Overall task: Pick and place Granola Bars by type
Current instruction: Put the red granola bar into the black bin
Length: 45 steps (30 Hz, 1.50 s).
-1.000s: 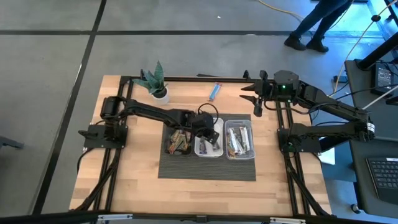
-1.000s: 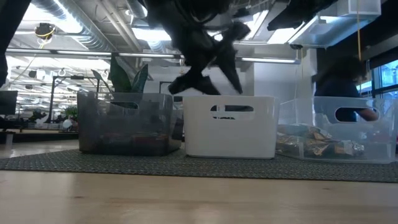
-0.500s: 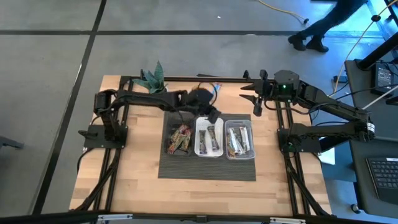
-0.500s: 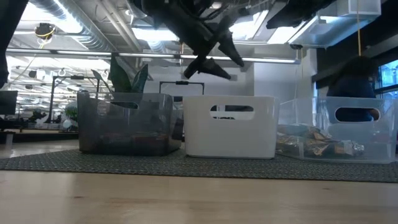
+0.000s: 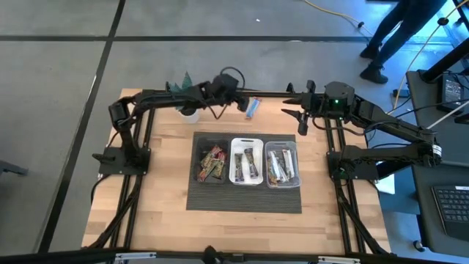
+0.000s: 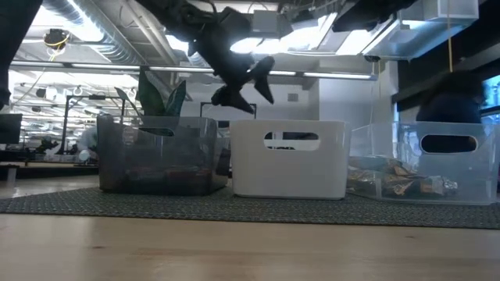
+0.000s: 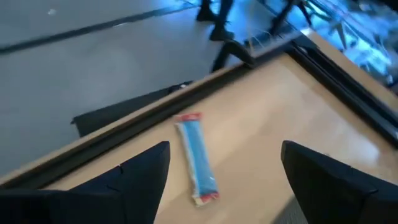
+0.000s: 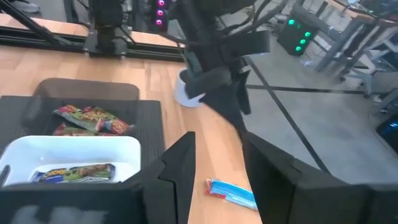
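Note:
One blue granola bar (image 5: 253,108) (image 7: 196,158) lies flat on the bare wood near the table's far edge. My left gripper (image 5: 238,95) (image 7: 225,149) hovers open above the table just left of it, its fingers on either side of the bar in the left wrist view without touching. More granola bars lie in the black tray (image 5: 198,150), the white tray (image 5: 246,141) and the clear tray (image 5: 282,145), which stand on a dark mat. My right gripper (image 5: 302,125) (image 8: 217,140) waits at the far right, a little open and holding nothing.
A small potted plant (image 5: 185,110) stands at the far left, partly under my left arm. The dark mat (image 5: 242,199) carries the three trays at mid-table. Bare wood lies toward the near edge. A person (image 5: 388,29) walks on the floor beyond the far right corner.
My left gripper has left the white tray, risen and swung toward the table's far edge, ending above the wood beside the blue bar. The bars in the trays and the blue bar have stayed put.

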Each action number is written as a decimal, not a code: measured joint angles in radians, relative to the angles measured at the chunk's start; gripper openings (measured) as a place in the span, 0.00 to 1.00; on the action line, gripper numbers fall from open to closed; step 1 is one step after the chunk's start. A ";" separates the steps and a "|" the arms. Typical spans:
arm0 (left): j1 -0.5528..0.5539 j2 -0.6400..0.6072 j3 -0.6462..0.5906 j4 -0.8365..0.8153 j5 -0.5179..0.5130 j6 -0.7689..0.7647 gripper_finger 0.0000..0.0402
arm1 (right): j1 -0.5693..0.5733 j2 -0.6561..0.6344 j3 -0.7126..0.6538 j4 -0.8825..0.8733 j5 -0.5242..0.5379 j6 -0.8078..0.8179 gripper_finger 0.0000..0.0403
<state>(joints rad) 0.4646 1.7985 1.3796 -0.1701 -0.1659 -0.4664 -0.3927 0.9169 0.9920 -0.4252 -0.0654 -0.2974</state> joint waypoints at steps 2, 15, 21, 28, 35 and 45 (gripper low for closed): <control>0.029 0.000 0.000 -0.011 0.003 -0.066 0.74 | 0.000 0.000 0.000 0.000 0.029 0.000 0.34; 0.091 0.105 0.167 -0.113 0.174 0.096 0.73 | -0.003 0.000 0.000 0.049 0.216 0.005 0.34; 0.086 0.308 0.447 -0.349 0.193 0.129 0.73 | -0.006 0.000 0.000 0.068 0.216 0.010 0.34; 0.033 0.462 0.596 -0.444 0.205 0.112 0.73 | -0.006 0.000 0.000 0.048 0.225 0.029 0.34; 0.019 0.526 0.605 -0.442 0.131 0.051 0.73 | -0.006 0.000 0.000 0.048 0.230 0.026 0.34; 0.031 0.536 0.605 -0.464 0.149 0.021 0.73 | -0.018 0.000 0.000 0.047 0.233 0.024 0.34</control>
<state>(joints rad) 0.4953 2.3348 1.9846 -0.6337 -0.0172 -0.4454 -0.4112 0.9169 0.9920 -0.3779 0.1677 -0.2737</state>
